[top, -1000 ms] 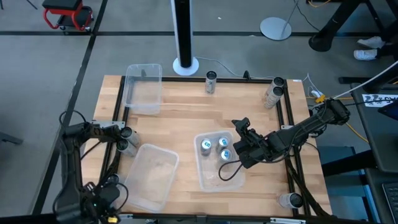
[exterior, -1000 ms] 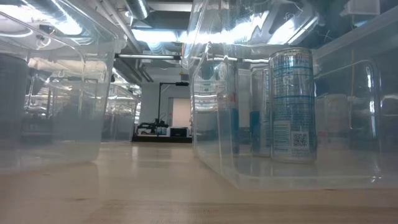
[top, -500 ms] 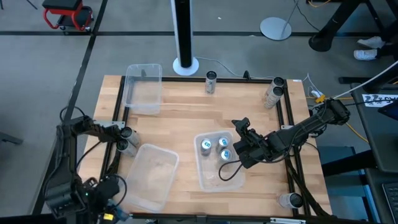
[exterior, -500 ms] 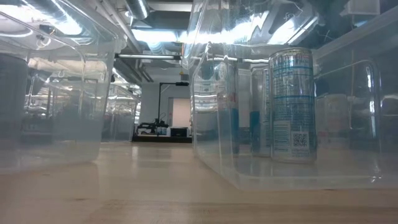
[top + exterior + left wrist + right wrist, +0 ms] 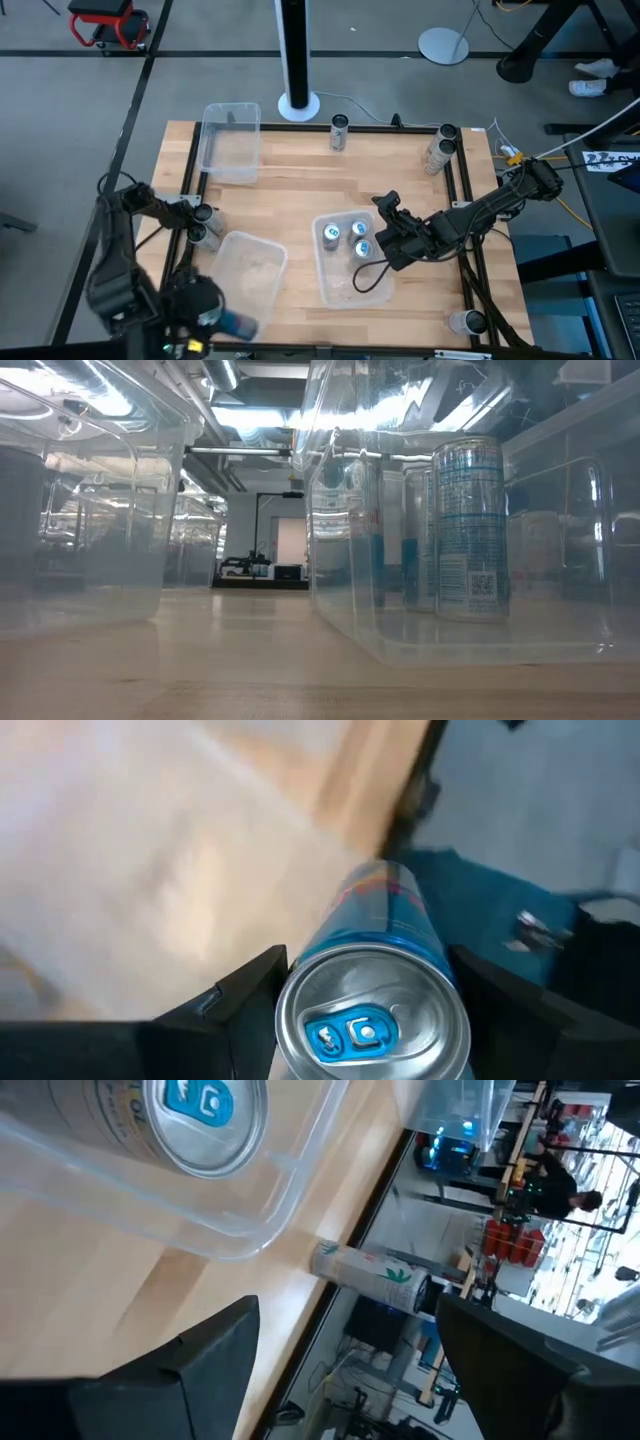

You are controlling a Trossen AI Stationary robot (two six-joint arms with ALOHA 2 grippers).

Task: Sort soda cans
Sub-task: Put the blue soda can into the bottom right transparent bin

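- Pale wooden worktop with a black frame carried three clear plastic bins and several soda cans.
- The middle bin held three silver cans with blue tabs, standing upright close together at its far end.
- The right end effector hovered just beside that bin's right wall, its fingers spread with nothing between them; the nearest can in the bin was right next to it.
- In the right wrist view, one can top showed through the bin wall, and a pale can stood upright near the worktop edge.
- The left end effector was at the near left corner, beside the near-left bin.
- Its fingers pinched a blue-and-silver can from both sides, the can's top facing the wrist camera.
- Other cans stood along the edges: two at the left, one at the far middle, two at the far right, one at the near right.
- An empty-looking bin sat at the far left.
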